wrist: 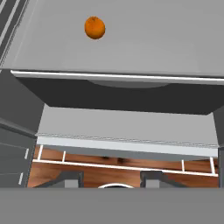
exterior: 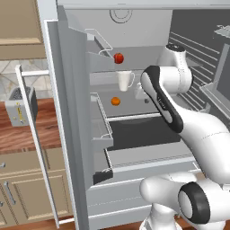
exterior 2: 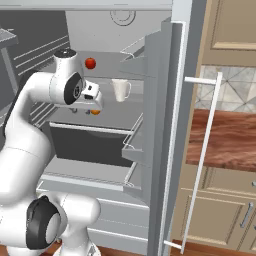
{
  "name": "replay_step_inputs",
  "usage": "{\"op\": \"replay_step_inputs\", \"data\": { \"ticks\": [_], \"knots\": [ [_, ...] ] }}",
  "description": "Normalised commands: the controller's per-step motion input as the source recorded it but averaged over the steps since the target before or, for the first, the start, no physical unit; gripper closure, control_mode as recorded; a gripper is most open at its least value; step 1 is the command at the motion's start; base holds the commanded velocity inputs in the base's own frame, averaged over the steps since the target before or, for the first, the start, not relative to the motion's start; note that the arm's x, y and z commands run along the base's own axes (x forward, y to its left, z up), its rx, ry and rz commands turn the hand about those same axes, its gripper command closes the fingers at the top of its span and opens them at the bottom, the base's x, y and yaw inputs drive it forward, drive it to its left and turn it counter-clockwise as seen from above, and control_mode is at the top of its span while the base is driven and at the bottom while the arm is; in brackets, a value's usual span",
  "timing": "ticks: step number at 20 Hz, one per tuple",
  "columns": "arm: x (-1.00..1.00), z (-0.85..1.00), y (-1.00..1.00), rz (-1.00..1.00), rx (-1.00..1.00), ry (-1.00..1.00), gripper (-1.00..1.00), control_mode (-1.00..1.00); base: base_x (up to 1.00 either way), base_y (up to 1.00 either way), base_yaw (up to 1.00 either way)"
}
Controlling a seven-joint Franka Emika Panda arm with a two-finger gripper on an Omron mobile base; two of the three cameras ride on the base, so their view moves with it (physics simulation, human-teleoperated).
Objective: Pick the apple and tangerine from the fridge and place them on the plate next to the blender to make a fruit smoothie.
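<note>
Inside the open fridge [exterior: 134, 27] I see the apple [exterior: 118, 58] on the upper shelf, the mug [exterior: 125, 81] just below and before it, the tangerine [exterior: 116, 101] on the shelf beneath, and a toaster [exterior: 20, 110] on the bench left of the door.

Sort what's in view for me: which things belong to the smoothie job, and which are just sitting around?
Job:
apple, upper fridge shelf
tangerine, shelf below
hand, open, holding nothing, near the tangerine's shelf

Lying about:
white mug, same shelf as the tangerine
toaster, on the wooden counter left of the fridge
</note>
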Motion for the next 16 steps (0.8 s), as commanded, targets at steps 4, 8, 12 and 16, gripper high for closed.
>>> {"op": "replay_step_inputs", "data": {
  "ticks": [4, 8, 12, 16],
  "knots": [
    [0.0, 0.0, 0.0, 0.0, 0.0, 0.0, -1.0, -1.0, 0.0, 0.0, 0.0],
    [-0.26, 0.02, 0.0, 0.0, 0.0, -0.11, -1.0, -1.0, 0.0, 0.0, 0.0],
    [-0.53, 0.23, 0.0, 0.0, 0.0, -0.41, -1.0, -1.0, 0.0, 0.0, 0.0],
    [-0.44, 0.6, 0.0, 0.0, 0.0, -0.5, -1.0, -1.0, 0.0, 0.0, 0.0]
  ]
}}
